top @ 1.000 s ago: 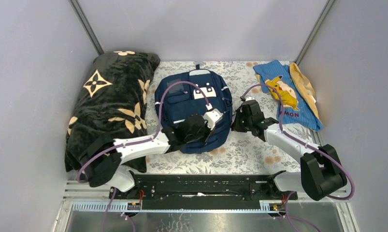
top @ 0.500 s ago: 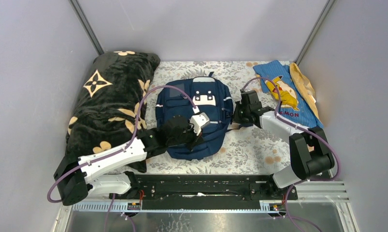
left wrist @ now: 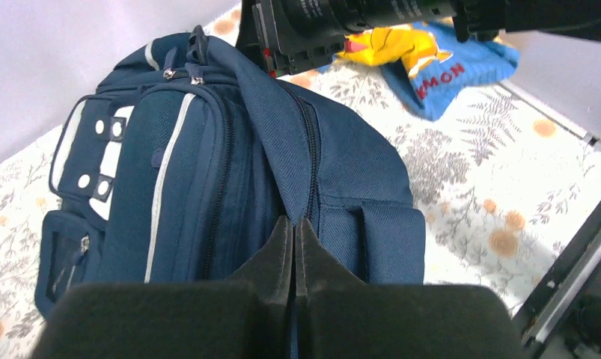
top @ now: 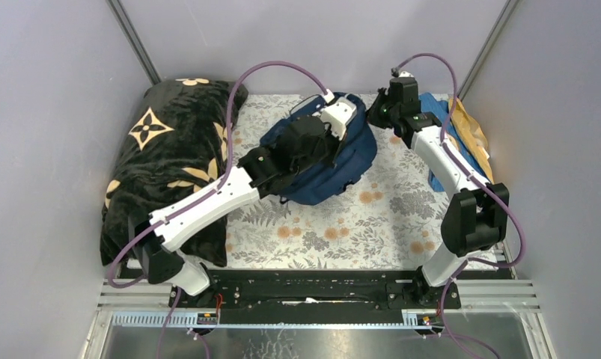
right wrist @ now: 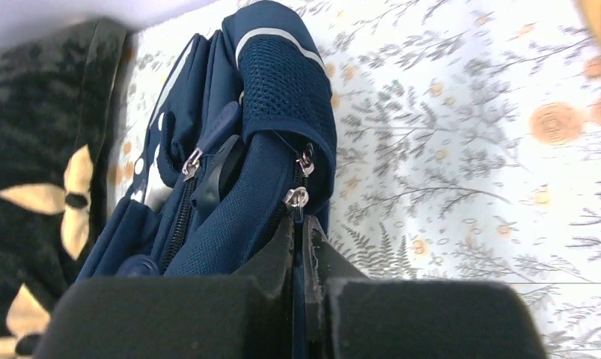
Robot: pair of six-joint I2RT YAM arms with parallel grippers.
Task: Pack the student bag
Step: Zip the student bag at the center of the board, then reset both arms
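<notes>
The navy student bag (top: 340,158) is raised off the floral mat and tilted, between both grippers. It also shows in the left wrist view (left wrist: 207,149) and in the right wrist view (right wrist: 282,97). My left gripper (top: 328,142) is shut on a fold of the bag's navy fabric beside a zip (left wrist: 293,224). My right gripper (top: 373,114) is at the bag's far right corner, shut on a blue zip pull tab (right wrist: 300,224) just below a silver slider (right wrist: 296,198). The bag's zips look closed in both wrist views.
A black blanket with tan flowers (top: 170,164) lies at the left. A light-blue cloth with a yellow cartoon figure (left wrist: 439,71) and a tan cloth (top: 473,131) lie at the back right under my right arm. Grey walls enclose the floral mat (top: 342,224).
The bag lay flat on the mat before. Both arms have reached toward the back and raised it, so it now hangs tilted between them.
</notes>
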